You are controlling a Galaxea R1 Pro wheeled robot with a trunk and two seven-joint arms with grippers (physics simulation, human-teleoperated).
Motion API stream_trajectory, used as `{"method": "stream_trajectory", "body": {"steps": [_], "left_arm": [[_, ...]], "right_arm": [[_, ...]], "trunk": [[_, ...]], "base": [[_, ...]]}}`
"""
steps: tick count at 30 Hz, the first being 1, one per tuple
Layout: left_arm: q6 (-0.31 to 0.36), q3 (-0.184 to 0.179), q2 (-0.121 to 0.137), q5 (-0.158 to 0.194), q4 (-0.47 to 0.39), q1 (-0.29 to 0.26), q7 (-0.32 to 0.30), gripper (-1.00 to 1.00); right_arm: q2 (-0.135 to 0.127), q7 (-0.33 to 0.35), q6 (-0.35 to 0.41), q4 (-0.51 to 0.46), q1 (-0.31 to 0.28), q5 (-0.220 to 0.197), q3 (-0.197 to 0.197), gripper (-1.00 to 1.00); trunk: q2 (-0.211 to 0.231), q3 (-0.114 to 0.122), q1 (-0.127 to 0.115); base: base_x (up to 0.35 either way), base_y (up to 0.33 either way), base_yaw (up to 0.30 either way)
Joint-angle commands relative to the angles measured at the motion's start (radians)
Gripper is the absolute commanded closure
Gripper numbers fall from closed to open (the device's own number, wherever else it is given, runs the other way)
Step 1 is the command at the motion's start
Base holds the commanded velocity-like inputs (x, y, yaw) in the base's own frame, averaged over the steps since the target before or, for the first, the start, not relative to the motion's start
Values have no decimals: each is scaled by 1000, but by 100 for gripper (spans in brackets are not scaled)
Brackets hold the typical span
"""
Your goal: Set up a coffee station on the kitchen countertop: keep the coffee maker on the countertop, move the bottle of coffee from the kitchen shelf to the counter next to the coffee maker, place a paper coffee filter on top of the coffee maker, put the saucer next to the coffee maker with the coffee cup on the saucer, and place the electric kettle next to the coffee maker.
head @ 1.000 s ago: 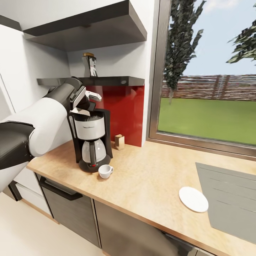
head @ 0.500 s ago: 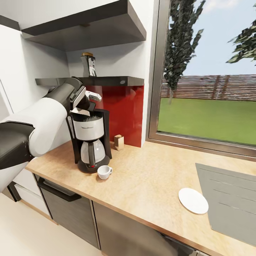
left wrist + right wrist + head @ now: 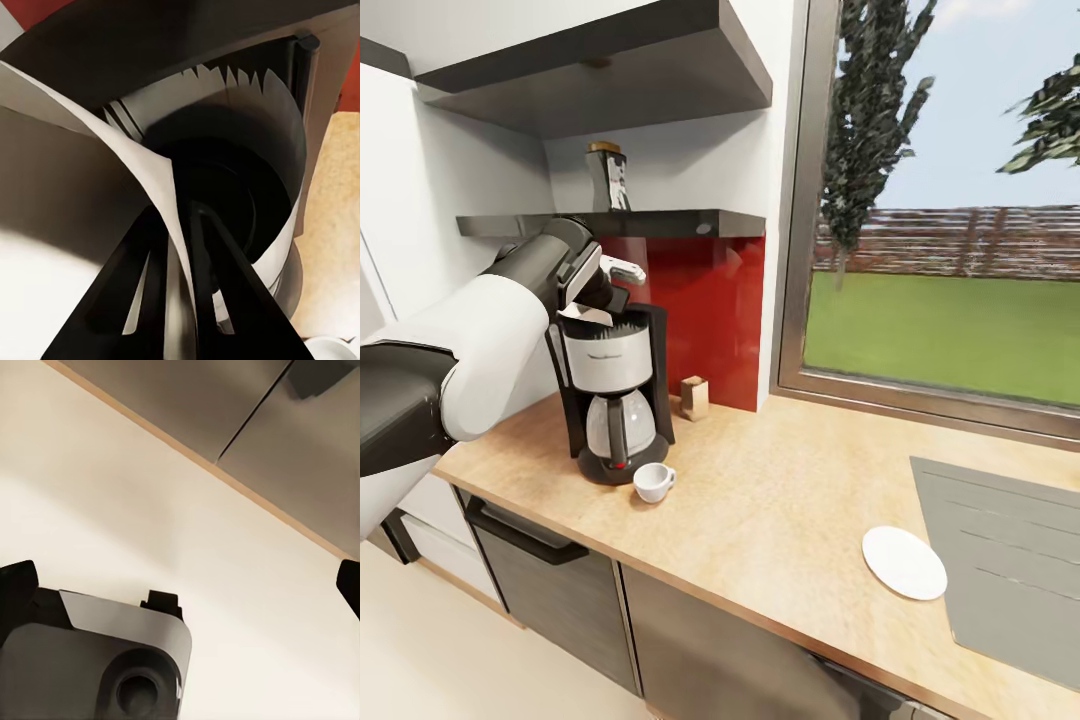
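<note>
Left gripper (image 3: 180, 247) above coffee maker (image 3: 612, 395) on counter (image 3: 780, 520), fingers pinching paper filter (image 3: 161, 187) over its open top. Cup (image 3: 654, 483) just in front of maker; saucer (image 3: 904, 561) well apart; bottle (image 3: 610, 180) on shelf (image 3: 660, 222). Right gripper (image 3: 180, 585) spread wide above floor.

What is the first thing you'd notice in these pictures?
The robot's big white left arm reaches over the black coffee maker on the countertop's left end, its fingers pinching a white paper coffee filter over the open top. A little white coffee cup sits just in front, while the white saucer lies far off beside the grey sink.
</note>
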Motion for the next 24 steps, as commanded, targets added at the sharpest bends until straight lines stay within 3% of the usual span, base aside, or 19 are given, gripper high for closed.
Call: {"method": "stream_trajectory", "body": {"steps": [1,24], "left_arm": [[2,-4,0,-13,-1,-1,-10,100],[2,-4,0,-13,2,-1,-10,100]], "right_arm": [[0,0,-3,1,-1,1,4,-100],[0,0,-3,1,-1,2,4,-100]], "trunk": [[-1,-3,0],[-1,-17,0]], "base": [[0,0,0],[0,0,0]]}}
